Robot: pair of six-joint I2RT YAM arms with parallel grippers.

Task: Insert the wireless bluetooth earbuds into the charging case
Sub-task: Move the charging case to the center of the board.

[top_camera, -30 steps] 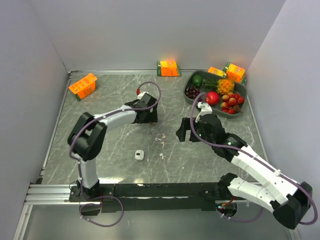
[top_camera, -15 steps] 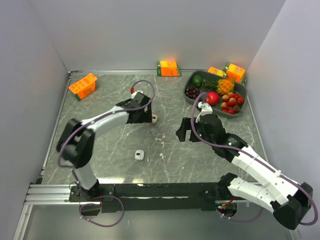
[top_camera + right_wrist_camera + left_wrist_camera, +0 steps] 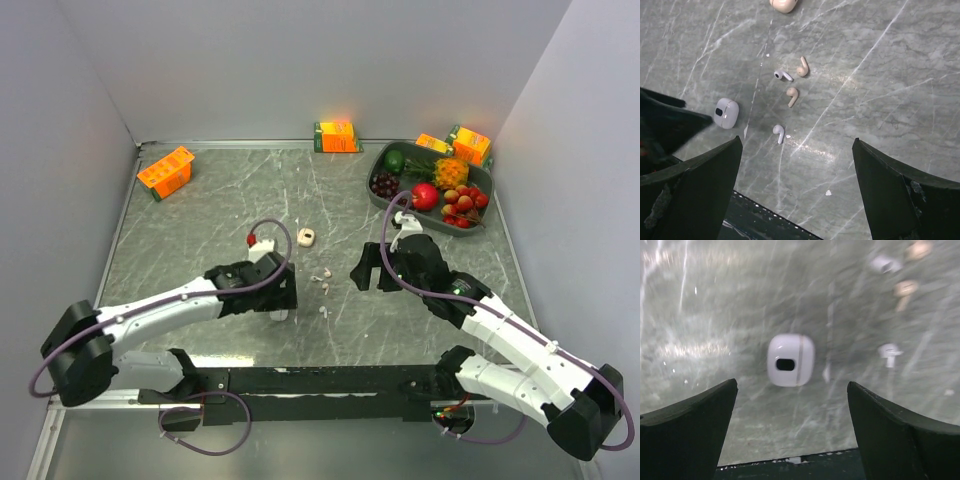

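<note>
Left gripper (image 3: pixel 791 400): fingers spread wide, empty, directly over white charging case (image 3: pixel 790 360) lying on grey marbled table (image 3: pixel 715 305).
Right gripper (image 3: pixel 797 142): spread wide, empty, to the right of four earbuds (image 3: pixel 792 95), two white and two beige, loose on table just beside white charging case.
Beige case (image 3: pixel 785 4): farther back, apart from earbuds.
Fruit tray (image 3: pixel 380 165), orange cartons (image 3: pixel 166 171): along far edge.

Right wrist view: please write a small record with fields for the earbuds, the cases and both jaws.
white earbuds: two, loose on the table
beige earbuds: two, loose, among the white ones
white case: looks closed, left of the earbuds
beige case: at the top edge, partly cut off
left jaws: open, over the white case
right jaws: open, holding nothing
</note>
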